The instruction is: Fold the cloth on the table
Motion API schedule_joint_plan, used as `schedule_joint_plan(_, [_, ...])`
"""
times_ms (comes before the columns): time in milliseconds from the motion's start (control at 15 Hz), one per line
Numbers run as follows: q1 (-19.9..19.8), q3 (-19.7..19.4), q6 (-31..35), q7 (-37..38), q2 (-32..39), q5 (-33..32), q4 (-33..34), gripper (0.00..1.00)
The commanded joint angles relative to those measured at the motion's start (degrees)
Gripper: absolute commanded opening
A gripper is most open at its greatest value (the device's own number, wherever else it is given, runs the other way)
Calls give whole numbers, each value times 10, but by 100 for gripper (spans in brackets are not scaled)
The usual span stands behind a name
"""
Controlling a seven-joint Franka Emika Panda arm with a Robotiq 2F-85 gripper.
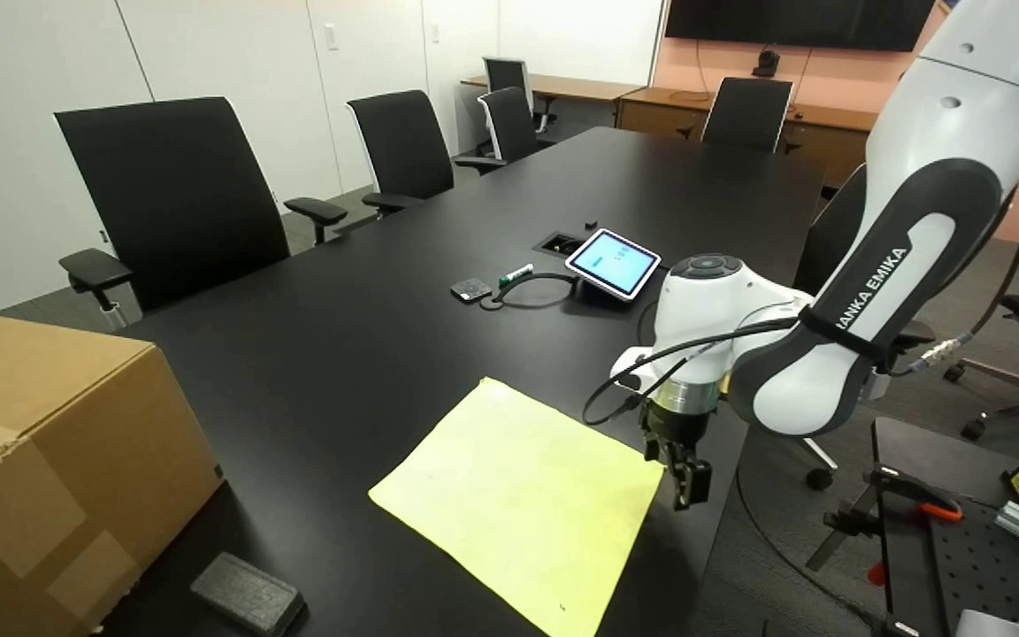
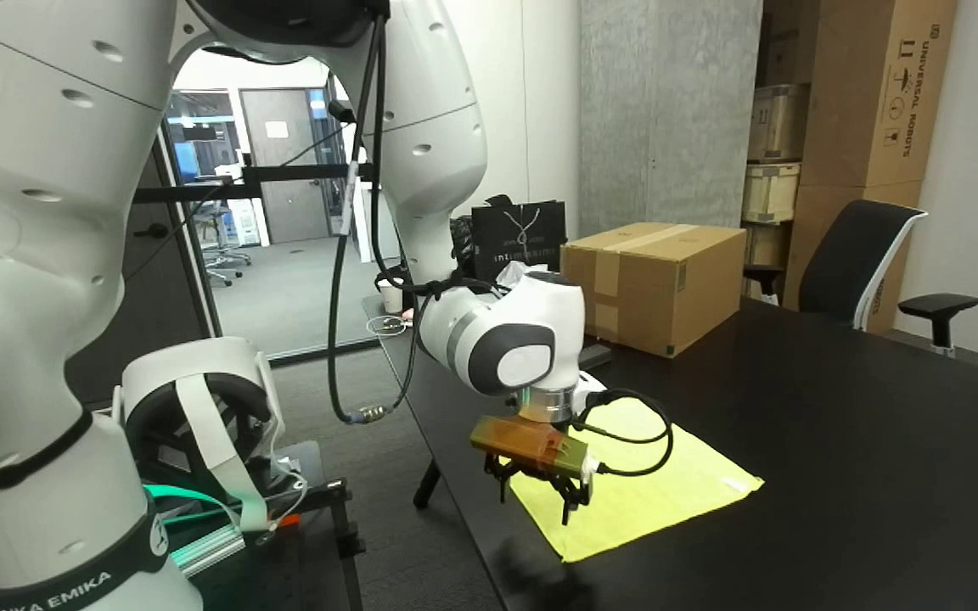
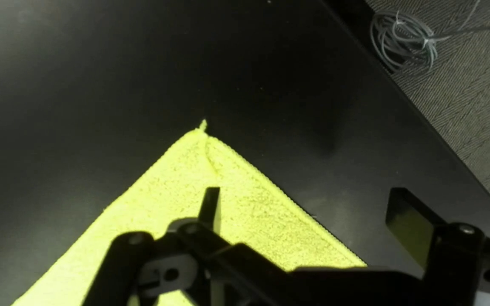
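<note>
My gripper [image 3: 307, 206] is near a corner of the cloth [image 1: 518, 495], fingers [image 3: 411, 231] wide apart across its edge; the cloth lies unfolded on the table [image 1: 341, 380]. I'd call this lining up the grasp; next, lower and pinch that corner.

FRANKA EMIKA: arm [image 1: 877, 283] | UNIVERSAL ROBOTS: tall ctn [image 2: 879, 98] | "int…" (rest unclr): blk bag [image 2: 519, 231]

In both exterior views I see a brown cardboard box [image 1: 76, 460] and black office chairs [image 1: 178, 190]. In an exterior view I find a lit tablet [image 1: 613, 263] with a marker [image 1: 517, 274] near it. My wrist view shows a coiled cable [image 3: 406, 37] and patterned carpet [image 3: 462, 106].
</note>
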Motion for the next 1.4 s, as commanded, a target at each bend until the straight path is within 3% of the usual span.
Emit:
schedule_joint_plan(0, [-45, 27, 25, -103, 16, -31, 6, 100])
schedule_joint_plan(1333, [-89, 56, 40, -649, 115, -83, 88, 100])
